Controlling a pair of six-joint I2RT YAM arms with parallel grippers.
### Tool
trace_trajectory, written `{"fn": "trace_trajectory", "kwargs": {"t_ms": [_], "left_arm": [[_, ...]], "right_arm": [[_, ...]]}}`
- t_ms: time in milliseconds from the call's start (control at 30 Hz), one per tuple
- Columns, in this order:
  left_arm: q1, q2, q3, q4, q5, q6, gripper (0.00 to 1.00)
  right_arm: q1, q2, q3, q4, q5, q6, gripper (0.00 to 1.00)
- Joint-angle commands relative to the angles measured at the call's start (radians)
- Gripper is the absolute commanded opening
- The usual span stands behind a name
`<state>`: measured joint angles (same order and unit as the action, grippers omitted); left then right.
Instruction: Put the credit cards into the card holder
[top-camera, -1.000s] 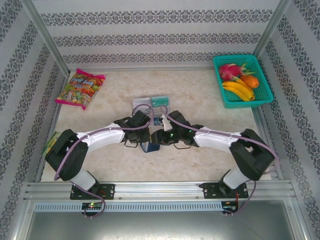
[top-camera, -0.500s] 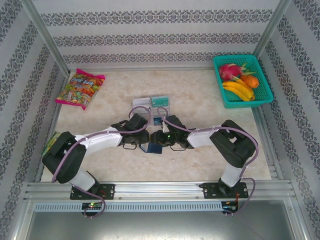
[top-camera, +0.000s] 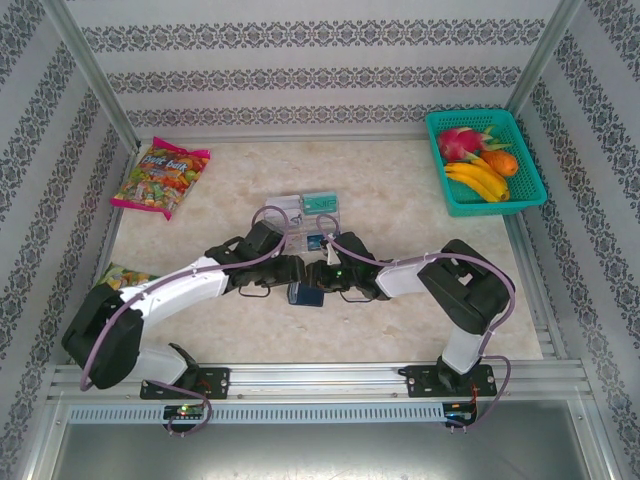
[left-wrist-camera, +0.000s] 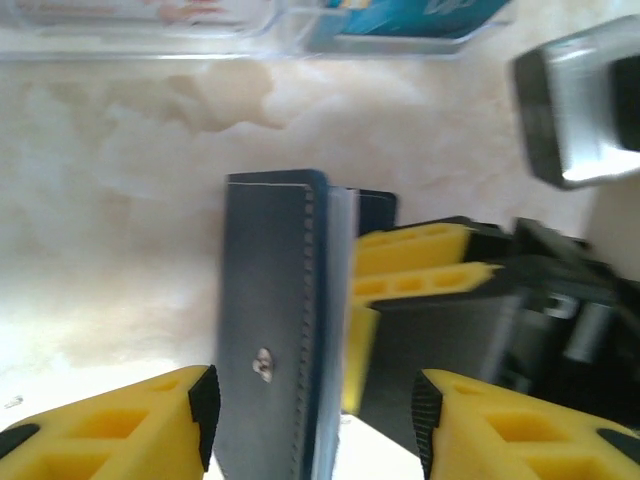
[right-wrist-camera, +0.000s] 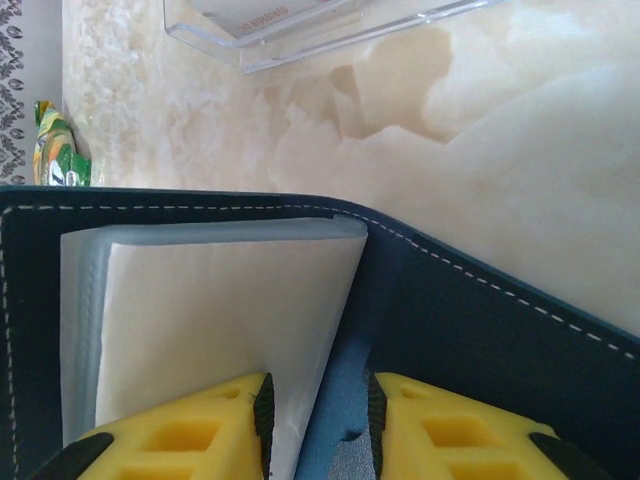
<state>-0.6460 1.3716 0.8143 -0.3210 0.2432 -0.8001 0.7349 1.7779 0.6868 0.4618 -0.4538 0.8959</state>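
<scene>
The dark navy card holder (top-camera: 305, 295) stands on edge mid-table between both grippers. In the left wrist view its stitched spine (left-wrist-camera: 265, 300) rises between my left gripper's (left-wrist-camera: 310, 415) yellow fingers. These stand open, the left pad close to the cover and a wide gap on the right. My right gripper (right-wrist-camera: 317, 420) stands partly open over the opened card holder (right-wrist-camera: 480, 330); its fingers (left-wrist-camera: 410, 265) show behind the holder. A teal credit card (top-camera: 322, 203) lies in the clear tray (top-camera: 290, 212).
The clear tray's wall (right-wrist-camera: 300, 25) is just beyond the holder. A candy bag (top-camera: 160, 178) lies far left, a green packet (top-camera: 125, 275) at the left edge. A green fruit basket (top-camera: 528, 160) sits at the far right corner.
My left gripper has opened and let go of the card holder, and it has risen a little. The right elbow has risen; its gripper has come down to the holder.
</scene>
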Motion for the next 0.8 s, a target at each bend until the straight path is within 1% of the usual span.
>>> {"fn": "trace_trajectory", "kwargs": {"t_ms": [0, 67, 167, 233, 267, 333, 467, 633, 733, 767], "left_arm": [[0.014, -0.008, 0.0, 0.016, 0.049, -0.023, 0.54], [0.017, 0.017, -0.015, 0.035, 0.072, -0.028, 0.51], [0.022, 0.033, -0.04, 0.046, 0.075, -0.035, 0.41], [0.033, 0.014, -0.054, 0.024, 0.048, -0.029, 0.33], [0.041, 0.004, -0.061, 0.01, 0.036, -0.024, 0.31], [0.073, -0.025, -0.085, 0.005, 0.038, -0.022, 0.26], [0.107, -0.049, -0.124, 0.044, 0.076, -0.031, 0.22], [0.108, 0.02, -0.136, 0.143, 0.165, -0.064, 0.2], [0.107, 0.04, -0.137, 0.154, 0.175, -0.068, 0.17], [0.107, 0.038, -0.141, 0.162, 0.177, -0.068, 0.13]], "right_arm": [[-0.007, 0.057, -0.019, -0.066, 0.028, 0.006, 0.33], [-0.007, 0.057, -0.012, -0.067, 0.024, 0.006, 0.33], [-0.009, 0.054, -0.014, -0.068, 0.023, 0.006, 0.33], [-0.014, 0.051, -0.021, -0.068, 0.02, 0.005, 0.33], [-0.017, 0.049, -0.024, -0.067, 0.018, 0.006, 0.33], [-0.022, 0.044, -0.033, -0.066, 0.02, 0.005, 0.33], [-0.028, 0.044, -0.03, -0.07, 0.014, 0.0, 0.33], [-0.026, 0.057, -0.014, -0.069, 0.007, 0.002, 0.33], [-0.028, 0.06, -0.012, -0.066, 0.008, 0.006, 0.33], [-0.029, 0.06, -0.012, -0.065, 0.007, 0.006, 0.33]]}}
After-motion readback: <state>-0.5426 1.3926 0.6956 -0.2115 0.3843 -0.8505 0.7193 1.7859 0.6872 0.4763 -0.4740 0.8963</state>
